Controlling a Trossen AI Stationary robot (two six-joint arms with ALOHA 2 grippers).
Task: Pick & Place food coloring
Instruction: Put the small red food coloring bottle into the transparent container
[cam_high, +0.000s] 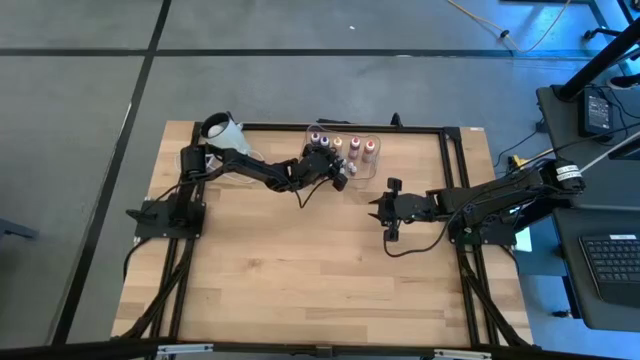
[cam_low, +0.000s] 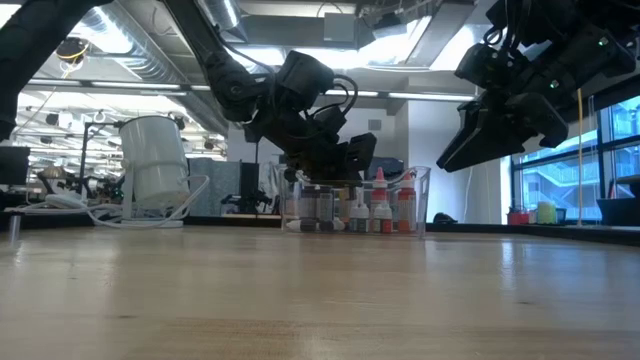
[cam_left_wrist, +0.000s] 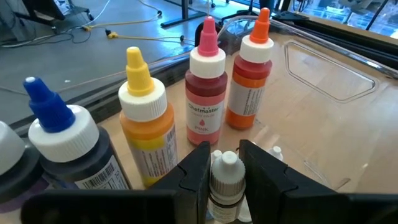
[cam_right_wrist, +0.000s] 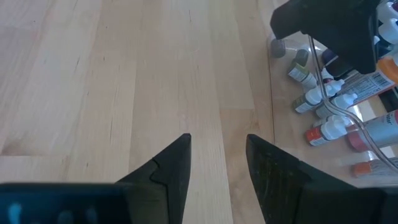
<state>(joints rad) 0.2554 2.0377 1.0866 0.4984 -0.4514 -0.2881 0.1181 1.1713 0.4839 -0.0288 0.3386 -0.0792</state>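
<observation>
Left gripper sits at the far middle of the tabletop, reaching into the clear plastic tub; its jaws are closed down snug on a small bottle with a whitish cap, one finger on each side of it, the cap poking up between the tips. Just past the held bottle, inside the tub, stand the other food coloring bottles upright in a row: blue-tipped dark bottle, yellow-tipped orange-yellow bottle, pink-tipped red bottle, orange-tipped orange bottle. All are close to the jaws, none touching them as far as shown. In the high view the row of bottles lies just right of the left gripper, in the tub at the tabletop's far edge. The low view shows the left gripper hanging over the tub's left part, with bottles visible through the wall. White cylindrical cup stands at the far left corner, well apart from the tub. Right gripper hovers over bare wood right of centre, nearer than the tub, apart from everything; its jaws are spread open and hold nothing. The right wrist view also shows several small bottles inside the tub, off from the right jaws.
</observation>
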